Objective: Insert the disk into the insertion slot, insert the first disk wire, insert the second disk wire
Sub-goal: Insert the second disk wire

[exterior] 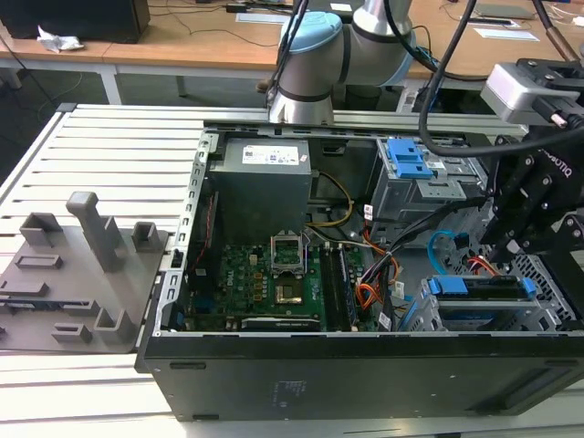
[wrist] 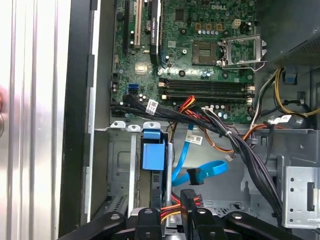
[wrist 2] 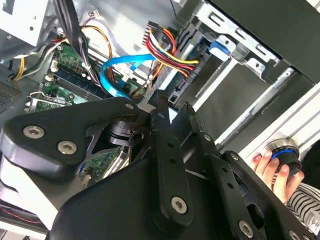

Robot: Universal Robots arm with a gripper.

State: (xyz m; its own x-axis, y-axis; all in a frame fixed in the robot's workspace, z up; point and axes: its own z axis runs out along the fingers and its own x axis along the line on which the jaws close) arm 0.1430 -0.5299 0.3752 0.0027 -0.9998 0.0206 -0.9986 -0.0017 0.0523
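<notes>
1st disk wire point(wrist: 171, 203) is not yet in hand; in the first wrist view the fingers point(wrist: 150, 221) of the gripper point(wrist: 173, 214) stand part open, by my reading, clear of its black plug, with red, yellow and black strands showing in the gap; judged light and rigid at the plug but springy in the bundle, so the hold belongs on the plug's flat faces, never on the strands; contacts are likely fragile, and entry must be square. Just beside it loops the 2nd disk wire point(wrist: 205, 171), thin, flat and light blue, its dark plug lying free; judged soft and prone to kink; best gripped at the plug. Further out, the disk point(exterior: 479, 286) in its blue caddy lies seated in the insertion slot point(exterior: 550, 290), at the exterior view's right, with the gripper close above; outside the case, a person's hand point(wrist 2: 269, 166) rests on a round knob point(wrist 2: 284, 154).
</notes>
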